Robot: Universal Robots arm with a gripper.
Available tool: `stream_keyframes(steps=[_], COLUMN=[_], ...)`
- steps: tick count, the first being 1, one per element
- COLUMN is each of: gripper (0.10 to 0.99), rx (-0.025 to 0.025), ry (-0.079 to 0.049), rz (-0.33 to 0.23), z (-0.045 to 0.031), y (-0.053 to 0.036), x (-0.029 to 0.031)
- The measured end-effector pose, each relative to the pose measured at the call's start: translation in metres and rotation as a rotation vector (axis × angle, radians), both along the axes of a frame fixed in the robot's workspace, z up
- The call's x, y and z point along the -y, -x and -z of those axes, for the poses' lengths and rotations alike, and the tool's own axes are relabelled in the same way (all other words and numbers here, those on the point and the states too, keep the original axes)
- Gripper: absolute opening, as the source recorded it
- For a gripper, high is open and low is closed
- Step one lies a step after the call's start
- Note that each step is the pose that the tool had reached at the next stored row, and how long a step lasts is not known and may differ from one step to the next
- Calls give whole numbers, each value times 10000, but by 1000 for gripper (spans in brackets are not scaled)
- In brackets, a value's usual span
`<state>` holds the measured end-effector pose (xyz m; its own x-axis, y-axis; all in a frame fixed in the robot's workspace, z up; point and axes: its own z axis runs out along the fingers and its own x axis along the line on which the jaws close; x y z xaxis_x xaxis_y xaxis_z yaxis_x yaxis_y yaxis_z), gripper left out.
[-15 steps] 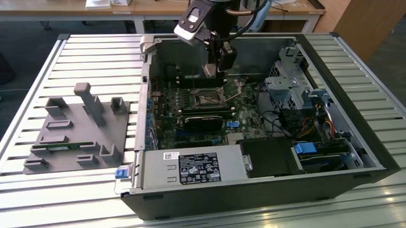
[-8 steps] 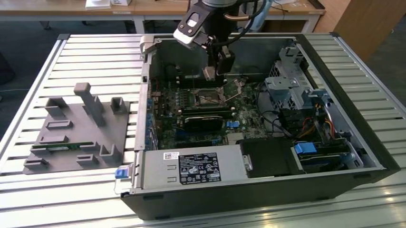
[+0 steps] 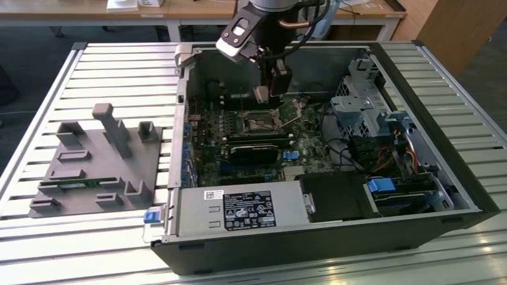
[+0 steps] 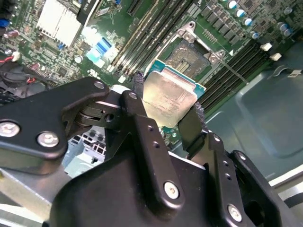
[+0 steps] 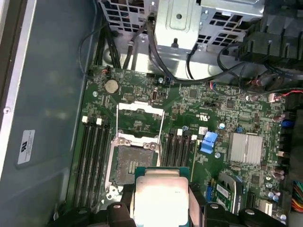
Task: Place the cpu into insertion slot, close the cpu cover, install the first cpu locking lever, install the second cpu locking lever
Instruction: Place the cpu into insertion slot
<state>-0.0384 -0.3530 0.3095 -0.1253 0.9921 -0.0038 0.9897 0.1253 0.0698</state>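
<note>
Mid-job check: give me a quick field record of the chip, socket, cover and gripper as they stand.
gripper: black two-finger gripper, shut on the chip
cpu: small flat square silver-grey chip, held by two opposite edges above the board, not seated
insertion slot: square dark silver-rimmed socket in the green motherboard, empty
cpu cover: thin square silver metal frame, swung open off the socket
task state: chip not yet placed; cover not closed
</note>
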Motion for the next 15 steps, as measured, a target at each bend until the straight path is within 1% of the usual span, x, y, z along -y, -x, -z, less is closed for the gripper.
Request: stream_keyframes(steps=[5,8,11,15], gripper=[541,541,541,541], rx=[0,0,1,0], ry=[0,0,-1,0], rz=[50,269,307,318], z=[67,121,170,193], y=[0,0,0,1], x=[-64,-73,-89,-110])
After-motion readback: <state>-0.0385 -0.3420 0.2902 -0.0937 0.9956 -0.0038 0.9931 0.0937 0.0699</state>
